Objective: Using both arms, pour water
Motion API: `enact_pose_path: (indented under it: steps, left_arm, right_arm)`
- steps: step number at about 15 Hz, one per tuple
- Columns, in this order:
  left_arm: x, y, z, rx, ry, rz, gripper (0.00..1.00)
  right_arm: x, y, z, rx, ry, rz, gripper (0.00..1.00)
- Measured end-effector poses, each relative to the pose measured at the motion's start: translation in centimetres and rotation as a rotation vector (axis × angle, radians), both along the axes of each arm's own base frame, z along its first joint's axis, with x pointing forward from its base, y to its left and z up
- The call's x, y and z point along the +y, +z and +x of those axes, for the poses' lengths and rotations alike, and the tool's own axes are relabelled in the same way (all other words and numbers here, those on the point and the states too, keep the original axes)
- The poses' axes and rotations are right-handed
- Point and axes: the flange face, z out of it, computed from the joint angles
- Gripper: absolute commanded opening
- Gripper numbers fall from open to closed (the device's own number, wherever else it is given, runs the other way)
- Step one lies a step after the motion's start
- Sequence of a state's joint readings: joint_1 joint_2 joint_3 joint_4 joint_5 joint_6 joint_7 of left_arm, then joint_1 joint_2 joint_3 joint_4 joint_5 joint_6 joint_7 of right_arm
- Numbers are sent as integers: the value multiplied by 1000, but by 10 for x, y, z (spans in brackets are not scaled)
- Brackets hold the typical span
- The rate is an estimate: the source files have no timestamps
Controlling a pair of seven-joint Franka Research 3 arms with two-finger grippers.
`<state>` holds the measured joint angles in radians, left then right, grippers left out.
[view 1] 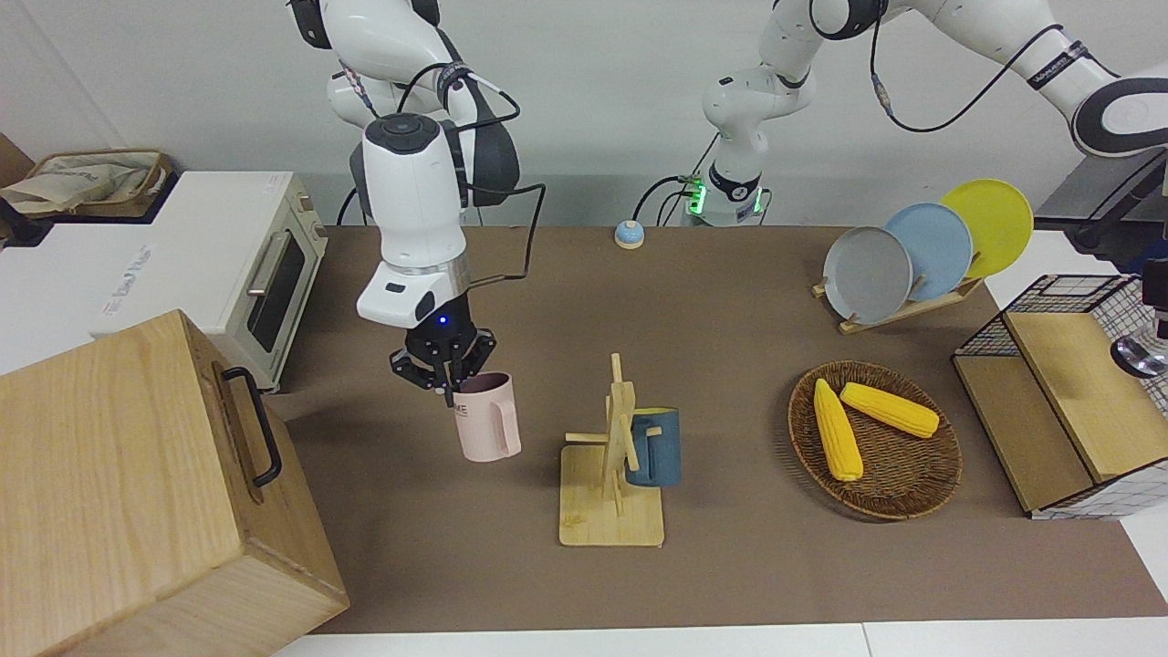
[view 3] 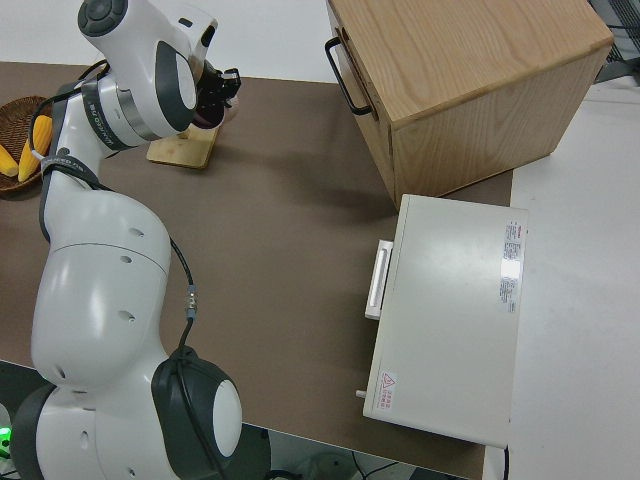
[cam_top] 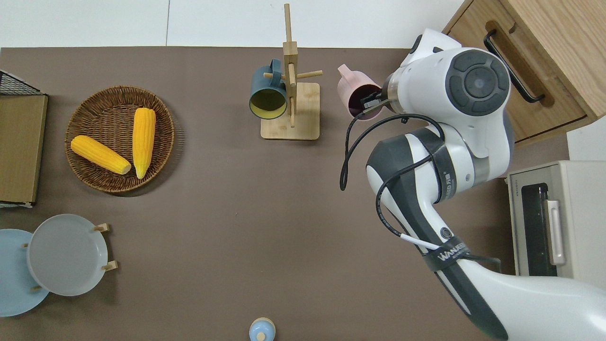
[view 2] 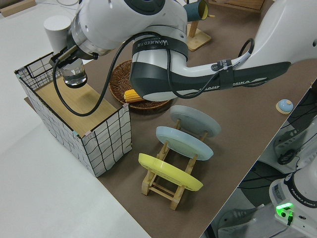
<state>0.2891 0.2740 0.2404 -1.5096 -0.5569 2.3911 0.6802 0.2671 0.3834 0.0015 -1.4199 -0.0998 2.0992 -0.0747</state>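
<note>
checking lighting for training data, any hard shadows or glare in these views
Front view: soft shadows beside the pink mug and the wicker basket, no glare. Overhead view: faint shadow under the basket, sheen on the right arm. Left side view: highlights on the left arm.

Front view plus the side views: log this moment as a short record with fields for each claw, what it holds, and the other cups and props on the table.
right claw: shut on the rim of the pink mug
pink mug: tilted, beside the wooden rack
left claw: shut on the white cylinder with a clear lower end
white cylinder: upright, over the wire-sided shelf
blue mug: hanging on the wooden rack
basket: holds two corn cobs
pouring: not yet begun
</note>
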Motion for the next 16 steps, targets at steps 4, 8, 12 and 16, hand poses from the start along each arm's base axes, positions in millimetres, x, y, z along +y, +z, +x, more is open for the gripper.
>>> enact_pose_path:
  steps: [4, 8, 12, 16]
  left_arm:
    - [-40, 37, -5, 38, 20, -28, 0]
    - [-96, 53, -14, 79, 35, -36, 0]
    - [-161, 51, -41, 143, 63, -44, 0]
    - [-231, 34, -81, 201, 71, -42, 0]
  right_arm:
    - [-15, 0, 1, 24, -11, -11, 0]
    - [-33, -7, -13, 169, -43, -51, 0]
    - [-10, -31, -39, 342, -60, -80, 0]
    - [89, -70, -83, 467, -233, 29, 0]
